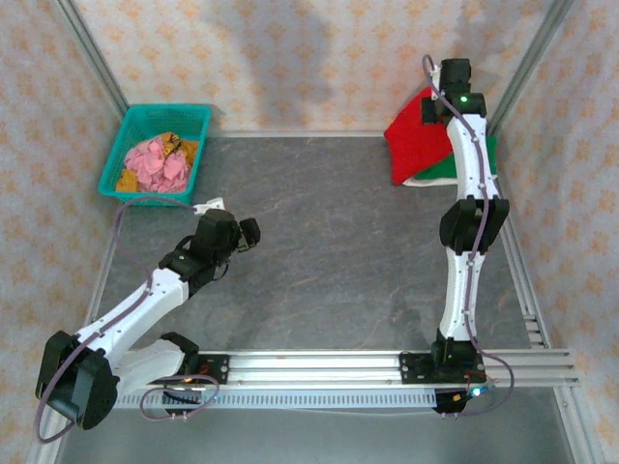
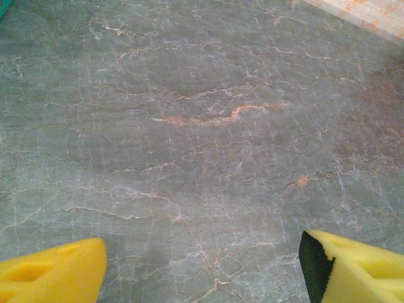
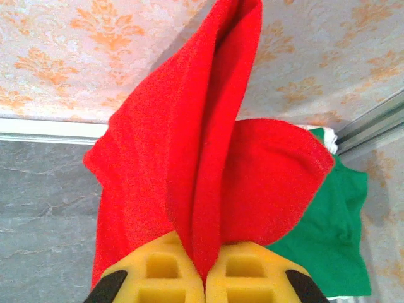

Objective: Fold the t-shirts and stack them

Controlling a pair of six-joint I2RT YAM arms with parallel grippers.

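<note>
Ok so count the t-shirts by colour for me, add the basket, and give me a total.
Red t-shirt: 1
Green t-shirt: 1
White t-shirt, only an edge showing under the green: 1
Teal basket: 1
Total: 4

Left arm (image 1: 145,295): runs forward and to the right from its base, upper links low and slanted, wrist angled downward. Left gripper (image 1: 248,232) (image 2: 203,262): jaws spread wide, nothing between them.

Right arm (image 1: 464,271): stretched far forward from its base, almost straight. Right gripper (image 3: 205,274): jaws pressed together, clamping a fold of the red t-shirt (image 3: 189,158).
</note>
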